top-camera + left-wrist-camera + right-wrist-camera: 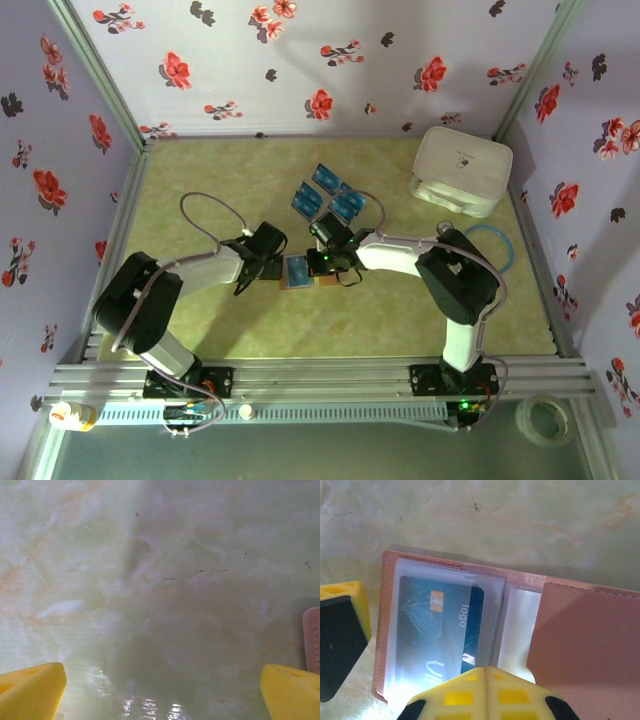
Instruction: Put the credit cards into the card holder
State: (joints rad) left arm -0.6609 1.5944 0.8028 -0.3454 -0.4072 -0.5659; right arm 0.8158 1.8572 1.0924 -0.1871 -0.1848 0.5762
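One card (pixel 440 625) slotted in card holder (pixel 580 630); right tool (pixel 486 692) pressed together at its edge, left tool (pixel 162 685) spread, empty. Next: pick from loose credit cards (pixel 347 205).

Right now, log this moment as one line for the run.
left gripper: open, beside card holder | right gripper: shut, tips over sleeved card | loose cards: several, beyond holder

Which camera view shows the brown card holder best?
The right wrist view: the card holder lies open up close, a blue card in its clear sleeve. The top view shows it small; the left wrist view, one edge.
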